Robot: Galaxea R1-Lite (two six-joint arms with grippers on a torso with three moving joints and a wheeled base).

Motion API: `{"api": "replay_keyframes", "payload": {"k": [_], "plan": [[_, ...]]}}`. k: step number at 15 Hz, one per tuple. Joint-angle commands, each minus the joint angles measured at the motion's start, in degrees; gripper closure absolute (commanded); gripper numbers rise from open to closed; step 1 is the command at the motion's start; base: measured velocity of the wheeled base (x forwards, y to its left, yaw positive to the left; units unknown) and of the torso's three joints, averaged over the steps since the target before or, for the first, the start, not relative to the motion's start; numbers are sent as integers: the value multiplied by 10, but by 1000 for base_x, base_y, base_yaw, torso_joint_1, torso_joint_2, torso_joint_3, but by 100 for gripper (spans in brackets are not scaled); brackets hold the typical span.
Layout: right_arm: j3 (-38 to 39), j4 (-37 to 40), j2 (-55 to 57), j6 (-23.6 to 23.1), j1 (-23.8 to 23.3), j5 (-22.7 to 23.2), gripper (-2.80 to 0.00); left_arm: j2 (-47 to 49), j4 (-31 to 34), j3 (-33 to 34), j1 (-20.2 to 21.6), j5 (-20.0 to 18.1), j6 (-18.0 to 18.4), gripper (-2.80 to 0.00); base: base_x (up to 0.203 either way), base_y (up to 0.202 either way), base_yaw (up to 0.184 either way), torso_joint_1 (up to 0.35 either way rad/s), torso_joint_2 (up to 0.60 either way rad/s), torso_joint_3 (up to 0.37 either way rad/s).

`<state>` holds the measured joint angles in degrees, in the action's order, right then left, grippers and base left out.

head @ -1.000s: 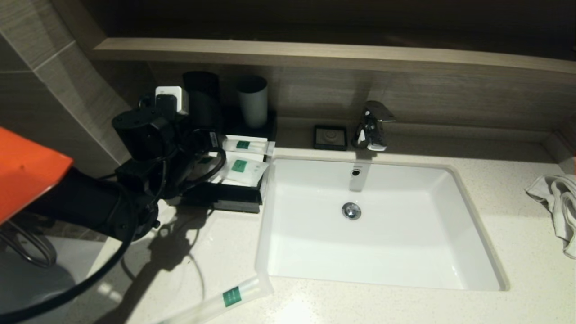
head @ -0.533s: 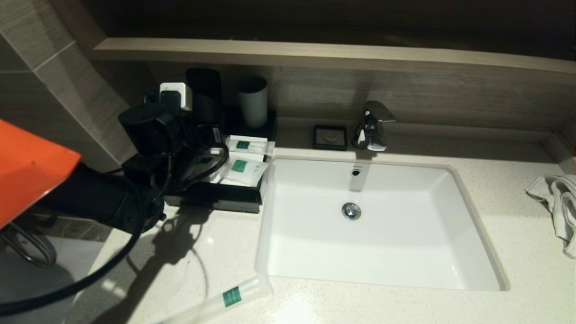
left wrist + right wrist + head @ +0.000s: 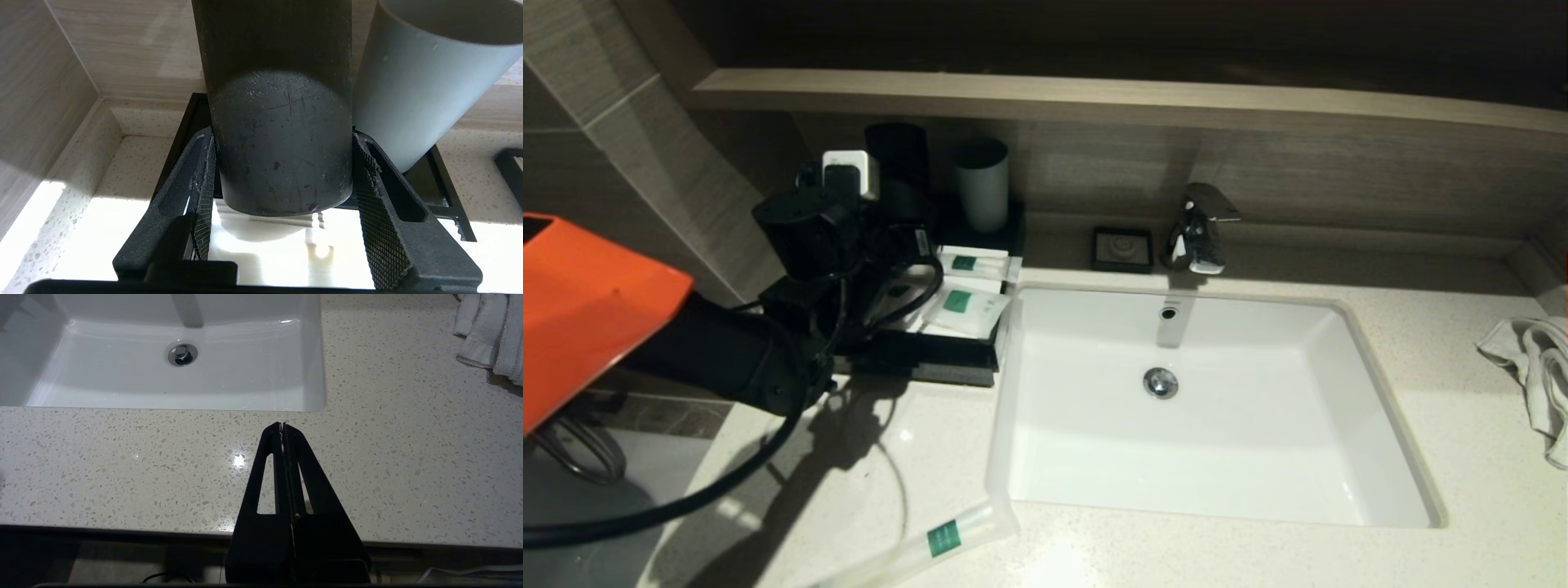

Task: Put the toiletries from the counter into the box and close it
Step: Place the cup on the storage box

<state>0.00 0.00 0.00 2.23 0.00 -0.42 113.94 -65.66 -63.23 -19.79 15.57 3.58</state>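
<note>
Currently the left gripper [image 3: 282, 171] clamps the black cylindrical tumbler [image 3: 278, 122], lifted over the flat black box [image 3: 931, 359] beside the grey tumbler [image 3: 425, 77]. Frosted white packets [image 3: 968, 304] lie on the box; one long slim packet [image 3: 931, 543] rests on the speckled off-white bench [image 3: 1462, 425]. Right gripper [image 3: 282, 428]: fully closed, empty, hovering over the bench's front edge.
</note>
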Motion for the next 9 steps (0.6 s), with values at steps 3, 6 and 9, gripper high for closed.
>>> {"api": "replay_keyframes", "payload": {"k": [3, 6, 9], "plan": [[0, 0, 0, 1, 0, 0, 0, 15, -4, -11, 1, 1, 0, 0, 0, 0, 0, 0, 0, 0], [0, 0, 0, 1, 0, 0, 0, 20, -4, -21, 2, 1, 0, 0, 0, 0, 0, 0, 0, 0], [0, 0, 0, 1, 0, 0, 0, 22, -3, -28, 7, 1, 0, 0, 0, 0, 0, 0, 0, 0]]}}
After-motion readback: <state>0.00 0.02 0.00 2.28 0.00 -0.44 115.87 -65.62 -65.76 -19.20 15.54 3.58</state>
